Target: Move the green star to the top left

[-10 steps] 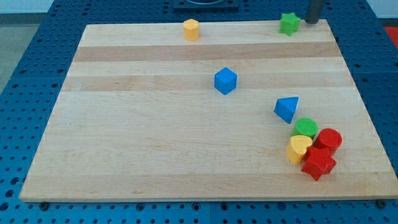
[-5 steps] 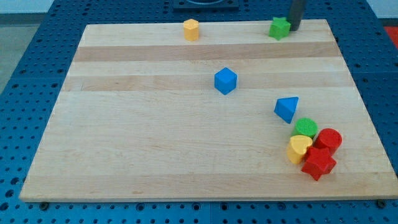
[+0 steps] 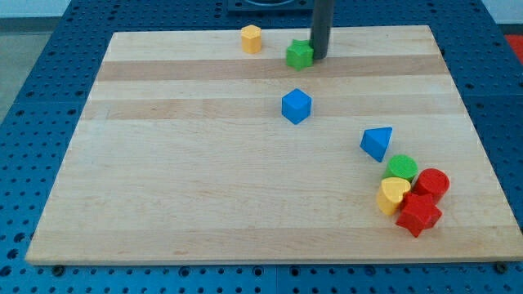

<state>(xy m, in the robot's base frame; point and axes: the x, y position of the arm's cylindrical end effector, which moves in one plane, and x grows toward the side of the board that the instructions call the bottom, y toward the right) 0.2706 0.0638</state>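
Green star is sitting near the view's top edge of the table, a little right of centre, and the rod's tip is pressing right against its right side. This tool is only a bare rod with nothing to open or close, so it is pushing, not holding. Now the worry: the orange block is lying just up and to the left, close to the line toward the top-left corner. If the push is running off the star's middle, the star is likely spinning off the tip and drifting, perhaps knocking the orange block or sliding toward the table's top edge. The blue cube is sitting below, apart, probably safe. The cluster at the lower right is well away.
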